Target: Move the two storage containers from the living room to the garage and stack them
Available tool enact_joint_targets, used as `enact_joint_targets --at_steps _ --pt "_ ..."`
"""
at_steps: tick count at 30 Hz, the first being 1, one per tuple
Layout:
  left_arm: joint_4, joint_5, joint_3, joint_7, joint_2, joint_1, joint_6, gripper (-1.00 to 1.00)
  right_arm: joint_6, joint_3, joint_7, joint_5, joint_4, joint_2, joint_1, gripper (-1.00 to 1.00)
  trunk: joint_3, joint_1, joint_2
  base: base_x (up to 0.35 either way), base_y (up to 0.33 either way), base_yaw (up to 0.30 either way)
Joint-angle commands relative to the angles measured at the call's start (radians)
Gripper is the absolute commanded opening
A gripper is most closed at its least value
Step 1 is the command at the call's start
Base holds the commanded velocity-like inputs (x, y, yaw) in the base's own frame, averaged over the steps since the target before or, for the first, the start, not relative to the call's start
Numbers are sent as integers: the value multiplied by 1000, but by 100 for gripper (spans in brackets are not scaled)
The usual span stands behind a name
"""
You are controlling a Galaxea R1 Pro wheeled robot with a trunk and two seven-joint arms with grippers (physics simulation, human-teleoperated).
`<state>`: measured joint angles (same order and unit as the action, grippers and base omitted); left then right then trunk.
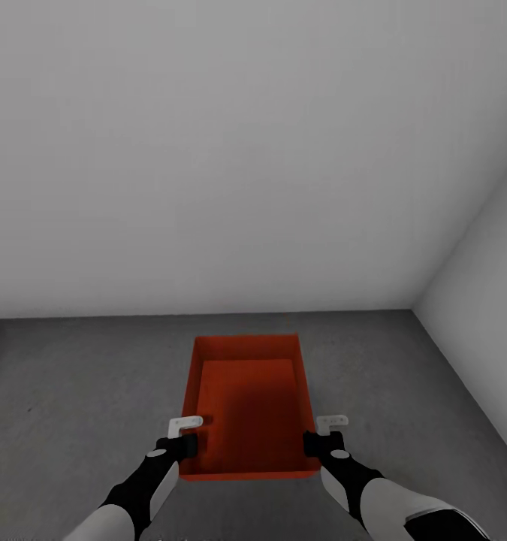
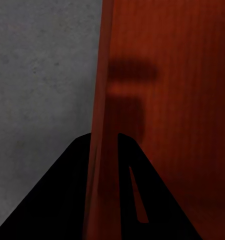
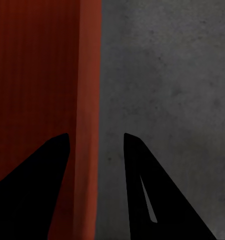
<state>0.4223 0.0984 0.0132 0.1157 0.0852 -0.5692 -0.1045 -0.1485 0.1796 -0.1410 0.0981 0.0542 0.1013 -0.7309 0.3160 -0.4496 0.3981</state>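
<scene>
Container (image 1: 249, 406) sits on the grey concrete floor (image 1: 80, 391) near the white wall (image 1: 208, 150), between my two grippers. Left gripper (image 2: 103, 145) is closed on its left wall — right gripper (image 3: 96, 142) straddles the right wall, slightly apart.

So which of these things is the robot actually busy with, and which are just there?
Part of the job:
- orange-red bin
- grey concrete floor
- left gripper, fingers either side of the bin's wall
- right gripper, fingers straddling the opposite wall with a gap

Just there:
- white walls
</scene>
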Motion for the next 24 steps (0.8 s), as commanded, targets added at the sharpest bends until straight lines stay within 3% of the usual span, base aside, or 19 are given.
enact_joint_targets --at_steps 1,24 --pt "1 8 -22 8 1 0 -6 -100 -42 -45 0 -1 3 5 -1 -100 3 0 2 0 0 0" --pt "1 7 -22 8 1 0 -6 -100 -51 -47 0 -2 3 5 -1 -100 40 0 2 0 0 0"
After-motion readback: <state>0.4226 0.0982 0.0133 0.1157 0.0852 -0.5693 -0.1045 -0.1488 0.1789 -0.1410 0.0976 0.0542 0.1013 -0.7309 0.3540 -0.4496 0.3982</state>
